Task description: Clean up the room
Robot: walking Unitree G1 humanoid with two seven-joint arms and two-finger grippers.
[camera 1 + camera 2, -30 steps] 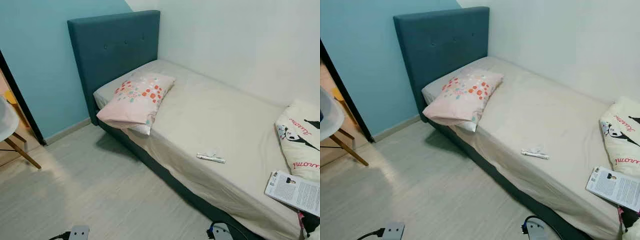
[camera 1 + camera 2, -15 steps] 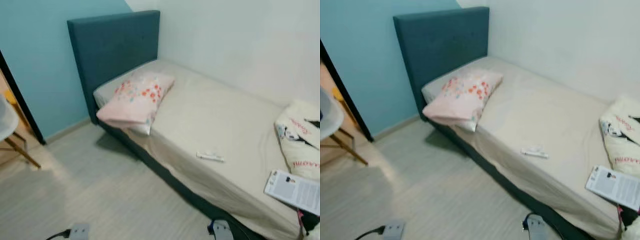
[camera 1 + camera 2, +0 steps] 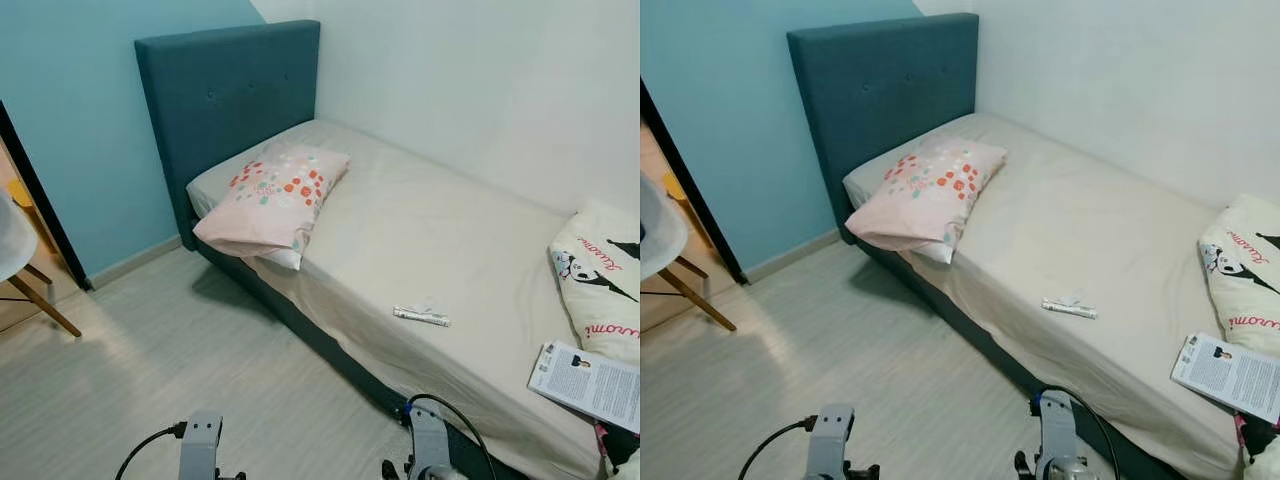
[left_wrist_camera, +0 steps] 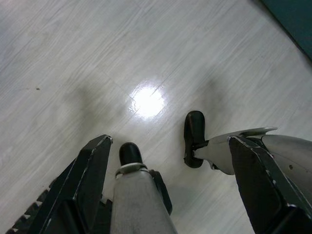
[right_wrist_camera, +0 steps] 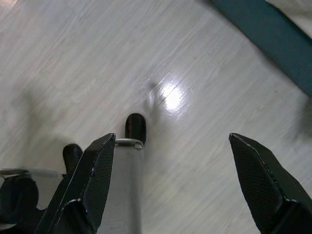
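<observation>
A bed (image 3: 440, 230) with a beige sheet stands against the white wall. On it lie a pink spotted pillow (image 3: 275, 200) near the headboard, a small white tube-like item (image 3: 421, 317) near the front edge, an open booklet (image 3: 588, 383) at the right, and a panda-print cushion (image 3: 600, 285) beyond it. My left arm (image 3: 200, 447) and right arm (image 3: 428, 452) hang low in front of the bed. In the wrist views the left gripper (image 4: 168, 139) and right gripper (image 5: 171, 137) are open above the floor, holding nothing.
A teal headboard (image 3: 225, 95) meets the blue wall. A white chair with wooden legs (image 3: 25, 275) stands at the left by a doorway. Pale wood floor (image 3: 180, 350) lies before the bed. My black feet (image 4: 195, 136) show under the grippers. A dark item (image 3: 622, 442) sits at the bed's right end.
Both arms have risen higher into the bottom of the eye views. The things on the bed lie where they were.
</observation>
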